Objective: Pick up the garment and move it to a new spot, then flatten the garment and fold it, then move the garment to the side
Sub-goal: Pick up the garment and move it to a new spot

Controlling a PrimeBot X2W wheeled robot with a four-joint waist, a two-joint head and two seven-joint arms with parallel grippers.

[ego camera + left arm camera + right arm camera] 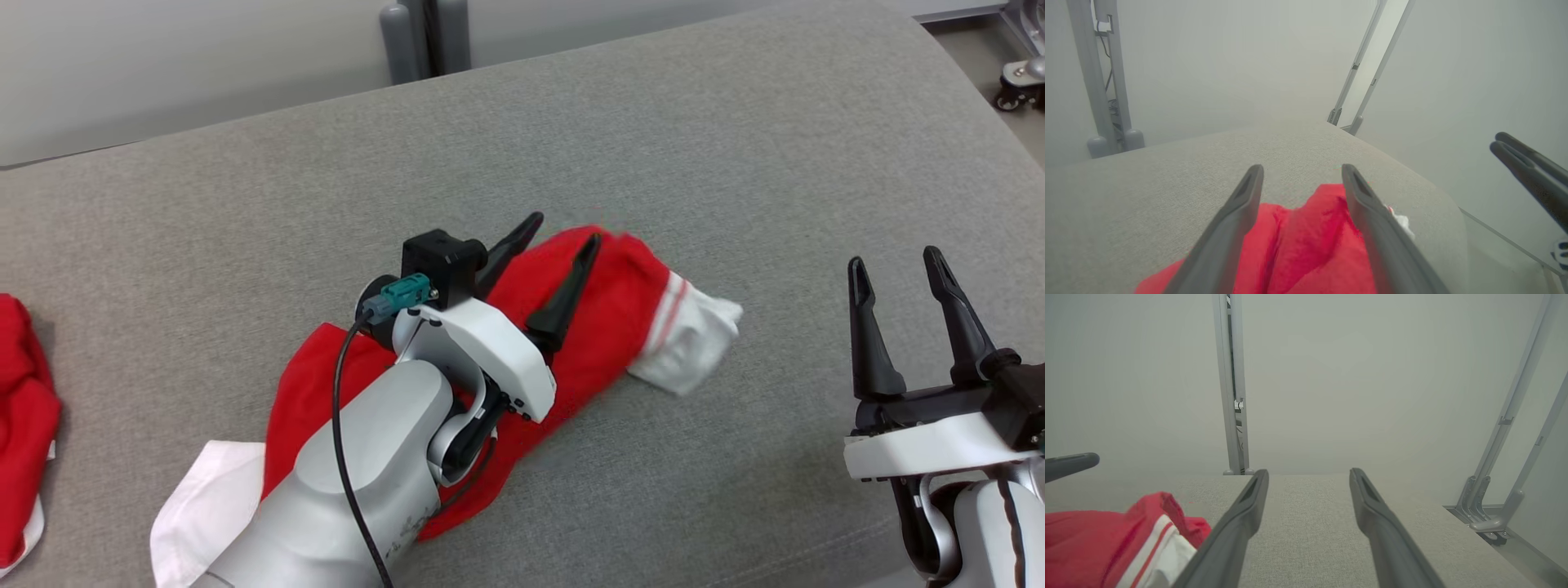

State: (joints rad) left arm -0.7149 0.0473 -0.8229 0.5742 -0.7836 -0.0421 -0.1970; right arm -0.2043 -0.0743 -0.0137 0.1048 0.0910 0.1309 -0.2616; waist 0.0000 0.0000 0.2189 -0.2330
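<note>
Garment (620, 327) — red, with a white end crossed by one thin red stripe — lies crumpled near the middle of the grey upholstered surface (735, 147), running diagonally from a white corner at our lower left up to the striped white end at our right. We see our left forearm (367, 474) stretched over its lower half, hiding part of the cloth, with a black cable (339, 425) looped along the arm to a teal connector (400, 294).

Our left claw (563, 229) sits above the upper part of the garment, its two dark fingers spread apart and nothing pinched between them. In the left wrist view that claw (1302, 167) frames the red folds (1310, 245) lying under and between the fingers; whether the tips touch the cloth we cannot tell.

Our right claw (894, 257) hangs well to the right of the garment over bare grey fabric, fingers apart and empty. Its own view shows the claw (1308, 471) parted above the surface, with the striped end of the garment (1094, 539) at the lower left.

A second red cloth (24, 425) lies at the far left edge of the surface — well apart from the garment.
</note>
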